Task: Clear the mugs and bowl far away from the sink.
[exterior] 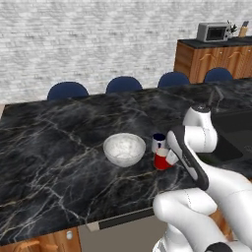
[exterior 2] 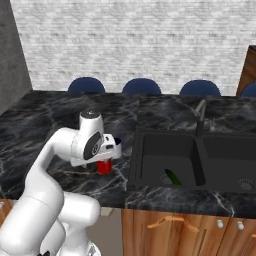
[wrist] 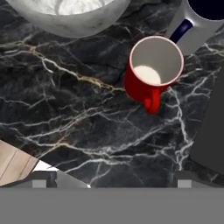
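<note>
Jaws of the gripper (wrist: 109,183) stand apart above the glossy red mug (wrist: 151,74) on the black marble worktop (wrist: 65,113), apparently approaching; next they must descend and close on it.

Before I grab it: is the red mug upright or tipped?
Upright: the red mug stands on the counter, its open mouth up, pale inside showing.

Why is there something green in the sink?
A small green thing, maybe a vegetable, lies in the left basin of the sink; I cannot tell what it is. Both mugs, red and white, stand upright, nothing spilled.
</note>
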Tool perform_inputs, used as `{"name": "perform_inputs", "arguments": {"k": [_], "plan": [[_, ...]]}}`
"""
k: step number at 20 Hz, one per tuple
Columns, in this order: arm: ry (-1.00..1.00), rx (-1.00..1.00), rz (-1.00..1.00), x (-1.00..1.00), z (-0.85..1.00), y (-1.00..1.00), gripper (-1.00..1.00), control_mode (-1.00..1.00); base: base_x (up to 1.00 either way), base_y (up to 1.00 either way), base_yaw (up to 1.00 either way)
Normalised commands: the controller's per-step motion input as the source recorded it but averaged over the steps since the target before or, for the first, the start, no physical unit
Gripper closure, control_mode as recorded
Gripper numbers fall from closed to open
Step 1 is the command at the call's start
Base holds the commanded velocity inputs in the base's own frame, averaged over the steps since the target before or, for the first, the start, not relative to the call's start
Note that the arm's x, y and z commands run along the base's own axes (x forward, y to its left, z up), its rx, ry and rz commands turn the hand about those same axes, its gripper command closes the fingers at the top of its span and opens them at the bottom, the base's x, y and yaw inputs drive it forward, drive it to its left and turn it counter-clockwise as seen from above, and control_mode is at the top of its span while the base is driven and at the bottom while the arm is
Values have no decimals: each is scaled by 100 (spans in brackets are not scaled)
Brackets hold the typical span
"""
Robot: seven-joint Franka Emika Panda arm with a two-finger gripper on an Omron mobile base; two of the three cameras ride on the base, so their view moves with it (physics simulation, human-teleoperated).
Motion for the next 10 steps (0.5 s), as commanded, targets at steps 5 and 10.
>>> {"name": "perform_inputs", "arguments": {"k": [5,10], "plan": [[1,0,0,31,-29,-2,-100,-100,0,0,0],[0,0,0,42,-15,0,-100,-100,0,0,0]]}}
